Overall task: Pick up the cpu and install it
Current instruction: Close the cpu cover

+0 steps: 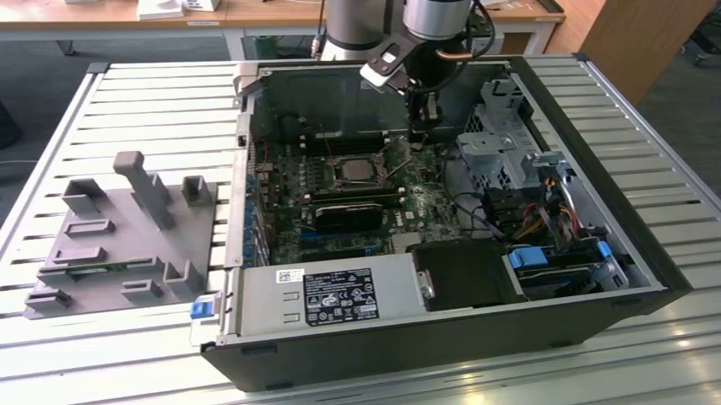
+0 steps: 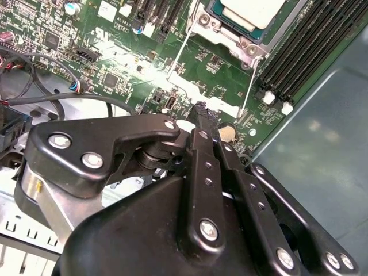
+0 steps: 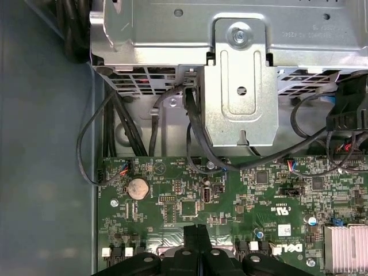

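Exterior view, cpu (image 1: 358,171) on motherboard (image 1: 434,211), apart from gripper (image 1: 420,126), jaws together

End effector (image 1: 420,128) over motherboard (image 1: 434,207), near cpu (image 1: 357,171).

Black screw-studded claw (image 2: 202,112), silver arm (image 1: 434,17)

lab: slatted workbench (image 1: 147,101), open computer case (image 1: 474,350)
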